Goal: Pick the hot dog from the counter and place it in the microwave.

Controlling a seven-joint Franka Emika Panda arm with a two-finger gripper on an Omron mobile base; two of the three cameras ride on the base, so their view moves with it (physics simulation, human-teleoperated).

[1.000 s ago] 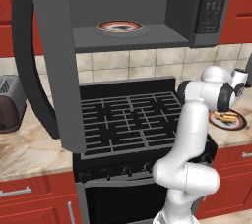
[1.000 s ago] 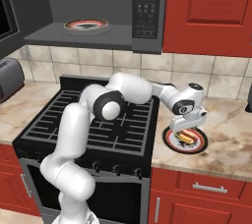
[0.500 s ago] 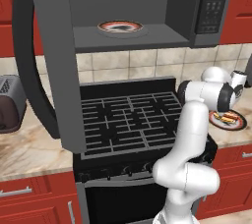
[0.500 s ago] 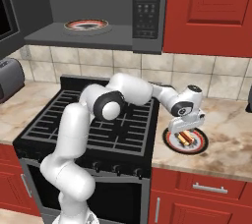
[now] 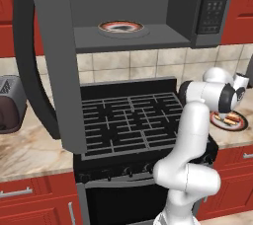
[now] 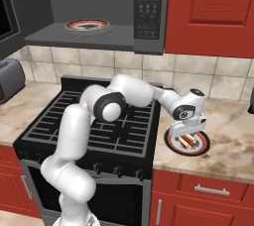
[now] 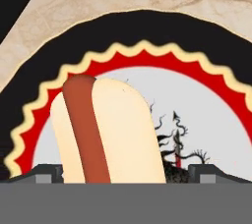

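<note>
The hot dog (image 7: 106,129), a tan bun with a red sausage streak, lies on a round red-rimmed dark plate (image 6: 201,146) on the beige counter (image 6: 228,121) right of the stove. My gripper (image 6: 187,136) hangs low over that plate, open, with the hot dog (image 6: 187,141) just under it. In the hand view the gripper (image 7: 125,171) straddles the bun, one dark fingertip (image 7: 47,171) on each side and apart from it. The microwave (image 5: 207,7) hangs above the stove with its door (image 5: 49,71) swung wide open; a second red-rimmed plate (image 5: 118,25) sits inside.
The black stove grate (image 5: 128,120) lies left of the plate. A small toaster (image 5: 10,105) stands on the counter's left part. Red cabinets (image 6: 213,7) hang right of the microwave above the hot dog. My own arm arches over the stove's right side.
The hand has sunk lower towards the plate, bringing the fingers down around the hot dog. The hot dog has turned on the plate, and the plate has not moved.
</note>
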